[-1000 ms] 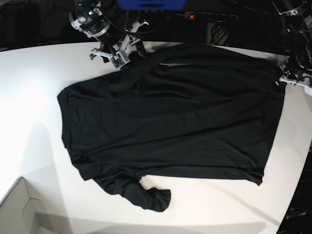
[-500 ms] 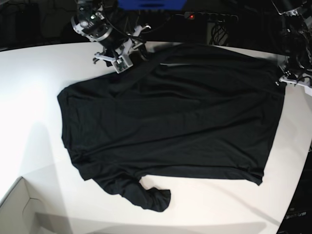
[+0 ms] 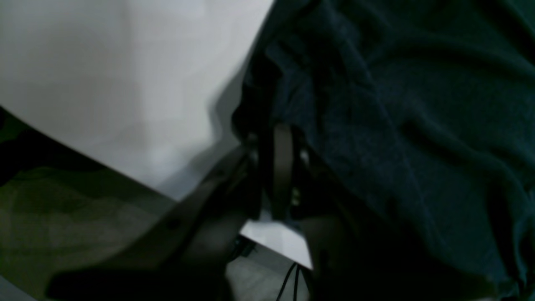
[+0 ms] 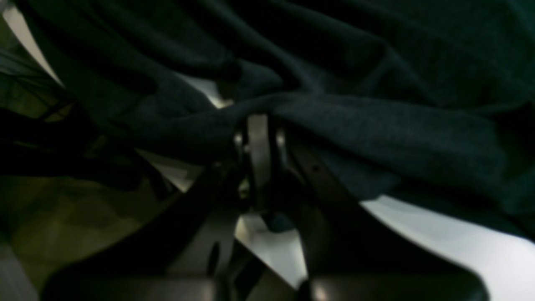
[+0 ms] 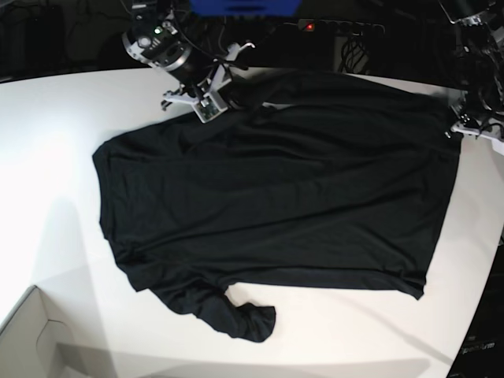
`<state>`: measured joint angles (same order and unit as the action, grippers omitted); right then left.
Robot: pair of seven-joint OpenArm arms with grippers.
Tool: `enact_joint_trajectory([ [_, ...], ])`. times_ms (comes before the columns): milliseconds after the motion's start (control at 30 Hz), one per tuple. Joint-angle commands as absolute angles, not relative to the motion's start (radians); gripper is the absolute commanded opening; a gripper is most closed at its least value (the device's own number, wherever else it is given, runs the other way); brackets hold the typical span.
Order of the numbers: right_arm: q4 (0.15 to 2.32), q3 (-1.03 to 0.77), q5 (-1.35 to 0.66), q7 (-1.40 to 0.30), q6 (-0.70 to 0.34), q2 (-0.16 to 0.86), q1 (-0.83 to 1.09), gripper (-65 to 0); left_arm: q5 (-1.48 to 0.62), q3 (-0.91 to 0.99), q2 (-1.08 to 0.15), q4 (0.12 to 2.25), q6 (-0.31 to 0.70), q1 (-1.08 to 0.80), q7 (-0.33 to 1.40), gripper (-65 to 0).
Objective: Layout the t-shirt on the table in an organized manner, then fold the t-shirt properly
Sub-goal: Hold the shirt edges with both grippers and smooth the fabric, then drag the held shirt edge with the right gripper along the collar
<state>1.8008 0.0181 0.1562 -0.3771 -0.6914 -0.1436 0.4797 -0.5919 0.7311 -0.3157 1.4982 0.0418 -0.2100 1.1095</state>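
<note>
The black t-shirt (image 5: 276,189) lies spread on the white table (image 5: 55,134), with one sleeve bunched near the front edge (image 5: 244,319). My right gripper (image 5: 214,102) sits at the shirt's far edge. In the right wrist view it (image 4: 259,121) is shut on a raised fold of the t-shirt (image 4: 376,125), with the table (image 4: 459,246) below. My left gripper (image 5: 461,126) is at the shirt's far right corner. The left wrist view shows it (image 3: 283,138) shut on the edge of the t-shirt (image 3: 397,104), beside bare table (image 3: 125,62).
A pale cardboard box corner (image 5: 31,339) juts in at the front left. Behind the table are a power strip with a red light (image 5: 339,26), cables and a blue object (image 5: 244,6). The table's curved edge runs down the right side (image 5: 484,260).
My right gripper has moved rightward along the far edge onto the shirt and shut on its fabric. The left arm and the rest of the shirt have not moved.
</note>
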Motion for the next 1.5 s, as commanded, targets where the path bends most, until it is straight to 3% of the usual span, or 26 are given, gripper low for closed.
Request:
enact_joint_trajectory([
  [0,1.845,0.018,0.134,-0.341,-0.698,-0.147,0.483,-65.0,-0.602,0.739,-0.337,1.512,0.042,-0.205,1.101,-65.0],
  [367,1.946,-0.035,0.048,-0.351,-0.698,-0.147,0.433,-65.0,-0.604,0.740,-0.341,1.514,0.042,-0.203,1.101,-65.0],
  [567,1.943,-0.045,0.048,-0.438,-0.698,-0.145,0.343,-65.0,-0.604,0.740,-0.341,1.514,0.042,-0.203,1.101,-65.0],
  [1267,1.692,-0.036,0.051,-0.490,-0.698,-0.143,0.214,-65.0,-0.599,0.740,-0.341,1.514,0.042,-0.176,1.099,-65.0],
  [1333,1.698,-0.035,0.051,-0.490,-0.698,-0.142,0.216,-60.9,-0.601,0.740,-0.340,1.514,0.042,-0.176,1.099,-65.0],
  [1467,1.756,-0.042,0.051,-0.490,-0.698,-0.139,0.234,-46.2,-0.602,0.740,-0.338,1.514,0.042,-0.176,1.099,-65.0],
])
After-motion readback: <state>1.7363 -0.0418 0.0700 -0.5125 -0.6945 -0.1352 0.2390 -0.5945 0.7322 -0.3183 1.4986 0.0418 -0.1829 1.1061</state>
